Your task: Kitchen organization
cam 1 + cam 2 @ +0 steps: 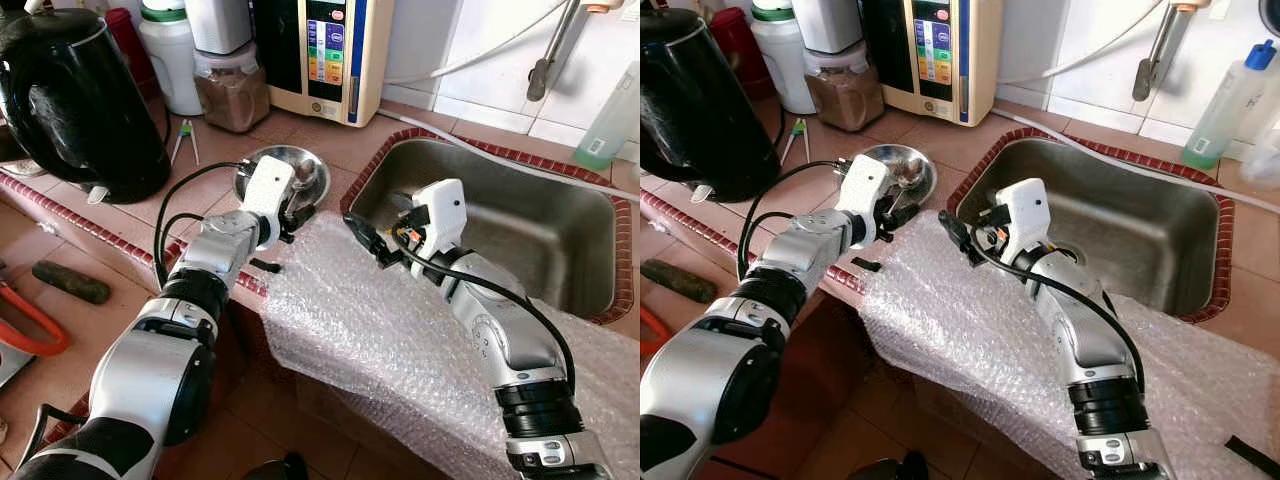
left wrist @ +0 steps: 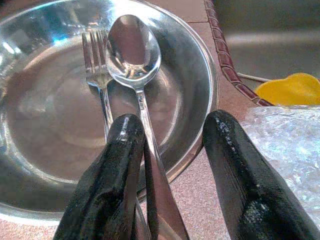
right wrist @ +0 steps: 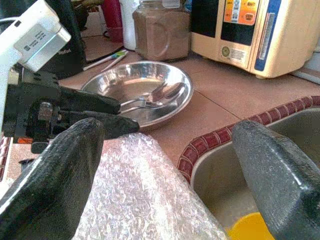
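Left hand [image 2: 170, 175] open narrow, at rim of steel bowl [image 1: 310, 180] on surface. Spoon [image 2: 135, 60] and fork [image 2: 96, 70] lie in bowl, handles toward hand, long axis 12–6 along fingers. Right hand [image 3: 165, 165] wide, farther, over sink [image 1: 560, 240] edge.

One steel bowl [image 1: 300, 178] sits near the sink's [image 1: 560, 240] left edge, holding one spoon [image 2: 134, 55] and one fork [image 2: 96, 70]. One black kettle [image 1: 80, 105], one brown-filled jar [image 1: 232, 88] and two robot grippers [image 1: 300, 215] [image 1: 372, 243] are visible.
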Tool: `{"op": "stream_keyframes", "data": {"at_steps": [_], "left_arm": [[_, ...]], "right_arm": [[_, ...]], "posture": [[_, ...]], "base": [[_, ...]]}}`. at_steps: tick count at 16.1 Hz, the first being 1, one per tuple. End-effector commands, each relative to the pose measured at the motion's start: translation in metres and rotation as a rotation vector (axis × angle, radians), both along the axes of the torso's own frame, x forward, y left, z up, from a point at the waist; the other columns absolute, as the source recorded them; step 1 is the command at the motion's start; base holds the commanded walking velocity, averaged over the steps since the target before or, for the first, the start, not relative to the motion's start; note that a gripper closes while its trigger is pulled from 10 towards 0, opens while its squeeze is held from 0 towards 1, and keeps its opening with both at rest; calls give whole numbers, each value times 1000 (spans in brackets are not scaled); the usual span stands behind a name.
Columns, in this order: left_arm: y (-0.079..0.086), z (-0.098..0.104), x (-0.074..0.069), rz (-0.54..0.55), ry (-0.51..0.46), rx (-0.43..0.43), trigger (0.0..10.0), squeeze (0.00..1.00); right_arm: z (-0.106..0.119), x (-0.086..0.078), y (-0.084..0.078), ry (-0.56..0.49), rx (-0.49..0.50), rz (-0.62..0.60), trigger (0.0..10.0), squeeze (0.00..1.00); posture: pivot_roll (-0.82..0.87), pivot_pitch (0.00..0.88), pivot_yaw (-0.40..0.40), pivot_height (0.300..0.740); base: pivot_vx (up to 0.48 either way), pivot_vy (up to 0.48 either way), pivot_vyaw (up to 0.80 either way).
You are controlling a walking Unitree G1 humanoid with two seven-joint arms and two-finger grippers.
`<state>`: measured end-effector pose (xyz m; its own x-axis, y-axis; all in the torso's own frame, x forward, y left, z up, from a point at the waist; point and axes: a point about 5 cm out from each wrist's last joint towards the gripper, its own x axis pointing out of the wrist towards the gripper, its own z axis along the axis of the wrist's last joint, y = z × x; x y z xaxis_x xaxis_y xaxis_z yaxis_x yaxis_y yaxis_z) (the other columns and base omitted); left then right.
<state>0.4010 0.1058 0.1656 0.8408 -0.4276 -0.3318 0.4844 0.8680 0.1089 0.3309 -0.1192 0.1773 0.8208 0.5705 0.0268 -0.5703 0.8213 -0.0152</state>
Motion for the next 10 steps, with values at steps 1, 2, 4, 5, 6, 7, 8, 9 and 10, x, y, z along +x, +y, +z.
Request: {"op": "stream_keyframes", "data": {"at_steps": [1,2,4,5,6,7,8,9,10], "left_arm": [[6,1,1,26,22,1,0,0],[6,1,2,28,21,0,0,0],[9,6,3,42,22,-48,0,0],[9,6,3,42,21,-50,0,0],[10,6,3,42,21,-51,0,0],[10,7,3,43,20,-54,0,0],[11,8,4,51,8,-70,0,0],[11,12,4,53,-26,-87,0,0],[11,13,5,52,-34,-89,0,0]], "right_arm": [[6,-3,4,-25,-8,29,10000,0],[6,-3,4,-24,-8,31,10000,0],[4,-5,7,-18,-34,50,10000,0],[4,-4,7,-18,-37,52,10000,0],[4,-4,7,-18,-39,52,10000,0],[4,-4,7,-18,-41,53,10000,0],[4,-3,7,-18,-44,52,10000,0],[3,-3,8,-17,-46,53,10000,0],[3,-3,8,-17,-46,53,10000,0]], "posture": [[-114,65,48,740],[-115,65,47,740],[-114,63,42,740],[-114,62,41,740],[-114,61,41,740],[-113,60,40,740],[-113,57,38,740],[-114,56,38,740],[-114,56,38,740]], "base": [[0,0,0],[0,0,0],[0,0,0],[0,0,0],[0,0,0],[0,0,0],[0,0,0],[0,0,0],[0,0,0]]}}
